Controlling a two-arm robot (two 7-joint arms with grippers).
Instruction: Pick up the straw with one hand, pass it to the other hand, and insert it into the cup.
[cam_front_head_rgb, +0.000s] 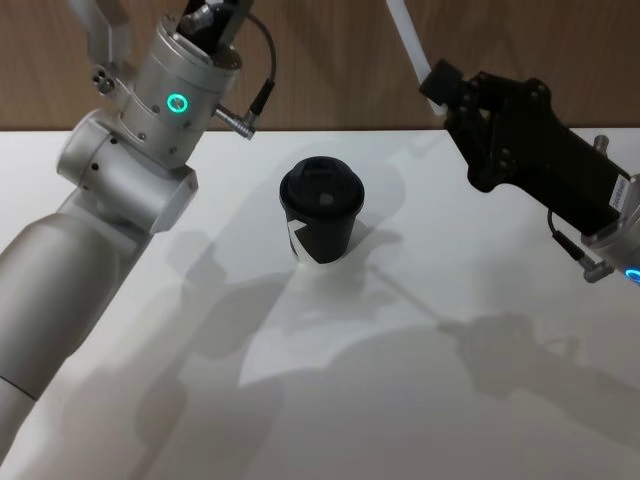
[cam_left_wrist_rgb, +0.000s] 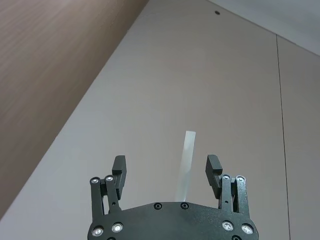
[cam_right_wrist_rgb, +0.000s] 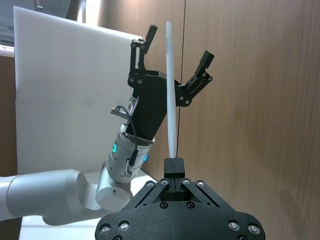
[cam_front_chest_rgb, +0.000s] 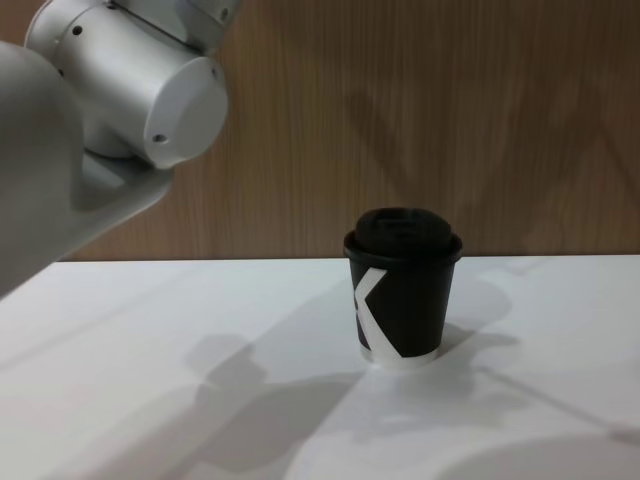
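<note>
Head view: the cup (cam_front_head_rgb: 322, 212) stands upright and lidded. Right of and beyond it, the right gripper (cam_front_head_rgb: 440, 85) pinches the straw (cam_front_head_rgb: 408, 38).

Left wrist view: the left gripper (cam_left_wrist_rgb: 166, 164), raised left of the cup, gapes wide and empty, with the straw between its jaws (untouched, apparently awaiting handover).

Right wrist view: the straw is clamped by its bottom end, leaving length free.

Chest view: the cup holds no straw.

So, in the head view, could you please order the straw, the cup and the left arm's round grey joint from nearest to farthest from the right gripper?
1. The straw: held by the right gripper, jaws shut on it, pointing up.
2. The cup: standing lower, toward the middle.
3. The left arm's round grey joint: far over on the left side.
</note>
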